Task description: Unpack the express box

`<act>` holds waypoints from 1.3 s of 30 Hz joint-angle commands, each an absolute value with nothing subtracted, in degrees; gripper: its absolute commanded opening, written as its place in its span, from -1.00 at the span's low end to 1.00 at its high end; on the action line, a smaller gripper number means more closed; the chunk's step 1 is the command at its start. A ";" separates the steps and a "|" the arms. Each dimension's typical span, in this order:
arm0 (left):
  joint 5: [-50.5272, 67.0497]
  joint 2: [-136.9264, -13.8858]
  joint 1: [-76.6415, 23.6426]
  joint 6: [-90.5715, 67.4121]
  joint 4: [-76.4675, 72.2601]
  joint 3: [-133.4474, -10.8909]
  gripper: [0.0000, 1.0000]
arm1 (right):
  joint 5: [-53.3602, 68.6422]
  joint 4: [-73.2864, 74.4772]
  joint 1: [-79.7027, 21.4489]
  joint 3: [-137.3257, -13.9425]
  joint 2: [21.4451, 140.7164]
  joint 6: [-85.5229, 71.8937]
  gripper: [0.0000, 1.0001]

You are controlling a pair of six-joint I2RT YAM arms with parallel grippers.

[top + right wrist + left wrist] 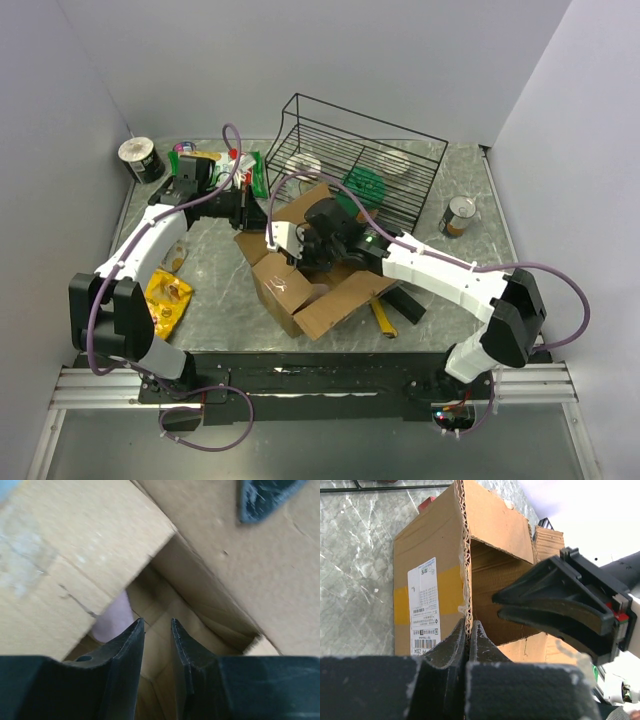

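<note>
Express box (300,290) sits mid-bench with its flaps thrown open, the near one splayed toward the arm bases and a yellow snack packet (166,300) lying off to its left. The left claw (468,629) is clenched on the raw corrugated edge of the labelled panel, I'd guess to pin it back and steady the carton. The right claw (156,625), fingers narrowly parted and gripping nothing, noses into the opening toward something pale (112,620) inside. Beyond, on the grey marbled bench (220,290), stand a black wire basket (420,185) and a tin (459,216), bare white walls closing round.
</note>
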State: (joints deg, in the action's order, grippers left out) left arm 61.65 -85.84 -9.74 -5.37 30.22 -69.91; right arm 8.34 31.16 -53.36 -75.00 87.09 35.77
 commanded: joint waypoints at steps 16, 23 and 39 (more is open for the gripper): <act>61.52 -86.13 -10.28 -9.05 26.02 -69.00 -0.97 | 24.88 34.90 -58.35 -89.47 88.15 26.11 -0.24; 61.00 -84.20 -10.28 -8.88 25.84 -68.20 -0.97 | 15.76 34.37 -63.54 -89.30 93.25 21.10 0.43; 60.38 -79.28 -10.28 -8.70 26.98 -67.15 -0.97 | -8.26 29.45 -67.06 -78.05 94.31 16.61 -1.00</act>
State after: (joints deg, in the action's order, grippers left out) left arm 58.41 -82.59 -9.82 -8.36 26.74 -66.92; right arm -1.96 30.24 -69.08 -80.62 94.17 15.59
